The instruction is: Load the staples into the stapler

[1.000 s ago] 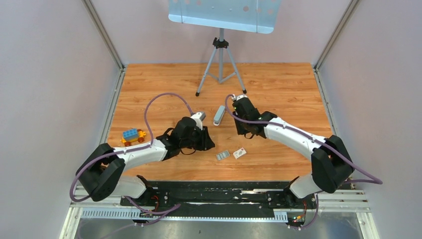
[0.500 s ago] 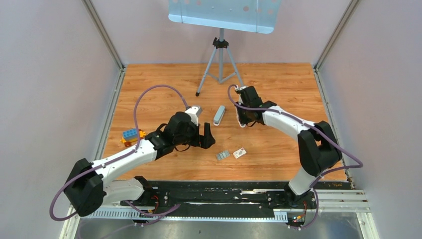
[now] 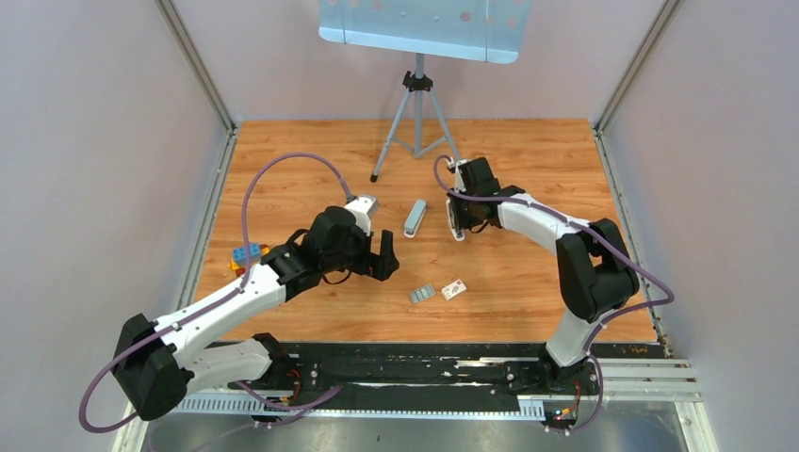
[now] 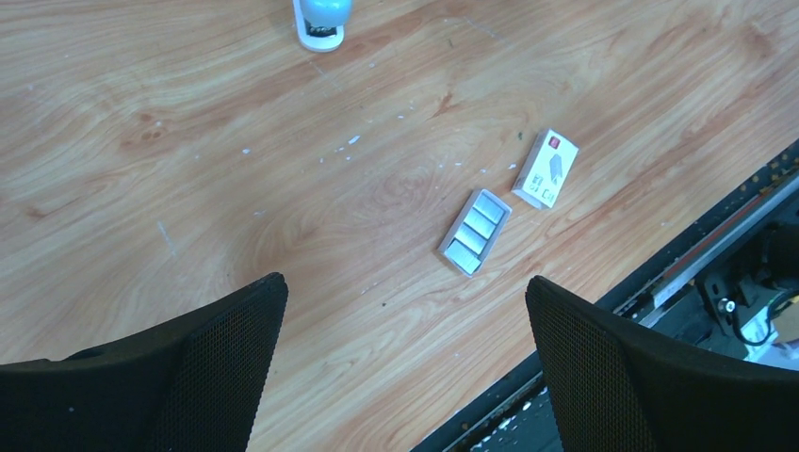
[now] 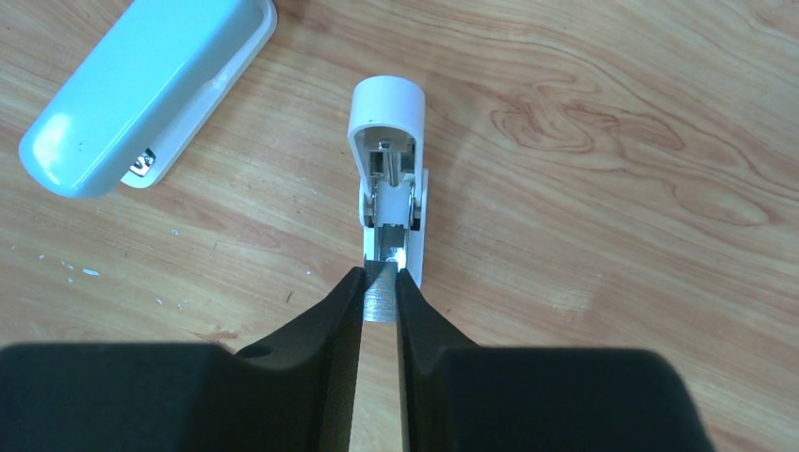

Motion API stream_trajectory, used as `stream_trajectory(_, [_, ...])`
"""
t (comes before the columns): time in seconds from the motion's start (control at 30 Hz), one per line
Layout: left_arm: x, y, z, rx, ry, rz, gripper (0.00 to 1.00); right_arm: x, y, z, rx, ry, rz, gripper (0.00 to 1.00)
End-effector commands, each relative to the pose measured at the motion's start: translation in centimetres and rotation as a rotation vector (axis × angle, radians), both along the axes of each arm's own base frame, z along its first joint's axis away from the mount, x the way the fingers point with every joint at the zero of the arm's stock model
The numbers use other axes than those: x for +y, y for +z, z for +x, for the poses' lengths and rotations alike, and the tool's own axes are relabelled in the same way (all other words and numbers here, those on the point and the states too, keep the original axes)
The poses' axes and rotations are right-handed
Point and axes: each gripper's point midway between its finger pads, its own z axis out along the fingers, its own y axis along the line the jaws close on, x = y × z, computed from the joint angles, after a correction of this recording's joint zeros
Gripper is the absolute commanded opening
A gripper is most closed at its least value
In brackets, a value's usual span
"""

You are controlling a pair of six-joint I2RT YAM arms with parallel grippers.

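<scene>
2 staplers stand on the wooden table [image 3: 311, 151]: light blue stapler [image 5: 141, 85] upright on its white base, and just beside it, not touching, a white stapler with its top opened and its track exposed, presumably opened that way so the track can take a load; right gripper [image 5: 380, 282] sits low at the near end of that track, jaws closed to a narrow gap on a thin grey metallic strip, which I take to be the staples [image 5: 380, 299]; strip is lined up with the channel and its front edge meets the channel mouth, so the grip looks chosen for a straight push along the track; how far in it sits cannot be told, the fingers cover the rest; left gripper [image 4: 405, 292] hovers above the table with jaws spread wide and nothing between them; below it a small tray [image 4: 474, 232] holding 4 grey blocks, and a white carton [image 4: 546, 169] with a red mark just beside it, both near the table's front edge and well apart from the staplers; judgement: left arm is free to brace the white stapler; risk: unbraced stapler may slide when pushed.
</scene>
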Motion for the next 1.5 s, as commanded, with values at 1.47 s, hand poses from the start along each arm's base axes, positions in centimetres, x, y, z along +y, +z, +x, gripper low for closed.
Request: stream_trajectory(1.47, [0.4, -0.7, 0.5, -0.017, -0.006, 0.072, 1.00, -0.3, -2.1, 1.5, 0.037, 0.028, 0.024, 0.20])
